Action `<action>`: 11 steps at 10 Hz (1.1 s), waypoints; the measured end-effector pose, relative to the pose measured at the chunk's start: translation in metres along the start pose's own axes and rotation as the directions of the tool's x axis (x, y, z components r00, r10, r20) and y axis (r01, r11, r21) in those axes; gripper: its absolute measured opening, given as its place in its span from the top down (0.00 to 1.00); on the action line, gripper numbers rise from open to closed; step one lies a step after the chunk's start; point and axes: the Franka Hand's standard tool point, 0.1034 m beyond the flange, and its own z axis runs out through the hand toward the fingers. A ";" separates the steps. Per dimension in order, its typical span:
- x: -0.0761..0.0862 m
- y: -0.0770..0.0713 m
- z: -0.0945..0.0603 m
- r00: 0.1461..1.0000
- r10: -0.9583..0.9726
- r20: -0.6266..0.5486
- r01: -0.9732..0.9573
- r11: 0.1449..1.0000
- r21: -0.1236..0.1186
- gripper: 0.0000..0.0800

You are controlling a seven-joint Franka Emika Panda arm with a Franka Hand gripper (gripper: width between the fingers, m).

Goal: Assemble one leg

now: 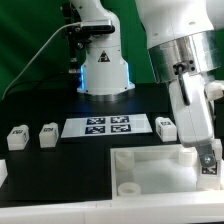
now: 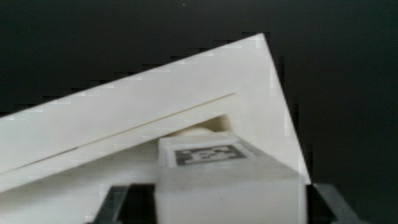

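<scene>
My gripper (image 1: 207, 162) hangs over the right near corner of the white tabletop (image 1: 150, 172) in the exterior view. In the wrist view the gripper (image 2: 222, 203) is shut on a white leg (image 2: 221, 170) with its tag facing the camera. The dark fingers (image 2: 121, 202) press on both of its sides. The leg sits right at the tabletop's corner (image 2: 196, 95), over the corner hole; I cannot tell whether it is seated. Three more legs lie on the black table: two (image 1: 16, 137) (image 1: 47, 134) on the exterior view's left and one (image 1: 166, 127) beside the marker board.
The marker board (image 1: 108, 126) lies flat at the table's middle, behind the tabletop. The arm's white base (image 1: 103, 70) stands at the back. A cable runs down at the back left.
</scene>
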 end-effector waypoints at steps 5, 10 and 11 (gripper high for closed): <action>0.001 0.006 0.001 0.963 -0.268 0.016 0.269 0.961 -0.060 0.20; 0.000 0.008 0.001 0.878 -0.479 0.024 0.479 0.874 -0.086 0.19; -0.001 0.007 0.000 0.874 -0.485 0.026 0.486 0.870 -0.083 0.19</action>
